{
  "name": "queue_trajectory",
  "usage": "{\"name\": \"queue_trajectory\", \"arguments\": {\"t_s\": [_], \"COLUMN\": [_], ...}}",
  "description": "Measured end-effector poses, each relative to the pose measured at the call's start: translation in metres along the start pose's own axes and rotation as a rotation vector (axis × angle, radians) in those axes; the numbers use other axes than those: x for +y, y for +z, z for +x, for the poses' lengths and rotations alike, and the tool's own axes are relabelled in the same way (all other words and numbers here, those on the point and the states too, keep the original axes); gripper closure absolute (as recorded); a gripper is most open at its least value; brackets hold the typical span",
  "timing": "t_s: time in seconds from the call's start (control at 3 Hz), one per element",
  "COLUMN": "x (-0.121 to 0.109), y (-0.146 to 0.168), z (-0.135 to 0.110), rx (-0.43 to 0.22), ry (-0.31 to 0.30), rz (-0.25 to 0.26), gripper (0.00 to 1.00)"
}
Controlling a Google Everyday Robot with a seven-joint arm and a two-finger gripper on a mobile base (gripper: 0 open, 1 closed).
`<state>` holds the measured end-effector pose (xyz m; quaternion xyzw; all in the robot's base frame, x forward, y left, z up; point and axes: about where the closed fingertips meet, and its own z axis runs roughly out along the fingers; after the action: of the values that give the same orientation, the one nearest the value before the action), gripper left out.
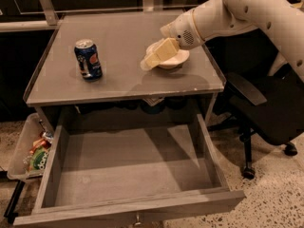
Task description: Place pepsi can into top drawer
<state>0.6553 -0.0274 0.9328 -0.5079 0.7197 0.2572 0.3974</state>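
The pepsi can (pixel 88 60), dark blue with a silver top, stands upright on the left part of the grey table top (pixel 114 75). The top drawer (pixel 128 175) is pulled out below the table and shows a bare grey floor, with its small metal pull at the front edge. My gripper (pixel 151 60) reaches in from the right on a white arm, hovers over the middle-right of the table top in front of a white bowl, and is well to the right of the can. It holds nothing that I can see.
A white bowl (pixel 175 57) sits on the right part of the table top, partly behind the gripper. A clear plastic bin of colourful snack packets (pixel 33 151) stands on the floor at the left. A black office chair (pixel 266 113) stands at the right.
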Motion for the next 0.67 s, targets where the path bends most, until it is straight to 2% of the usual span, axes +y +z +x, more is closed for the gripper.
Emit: {"name": "queue_trajectory", "arguments": {"t_s": [0.33,0.67], "x": [-0.011,-0.029], "y": [0.023,0.065], "z": [-0.009,-0.029], "rx": [-0.053,-0.106], "ry": [-0.015,-0.045], "rz": [0.001,-0.024], "gripper": [0.00,0.00]}}
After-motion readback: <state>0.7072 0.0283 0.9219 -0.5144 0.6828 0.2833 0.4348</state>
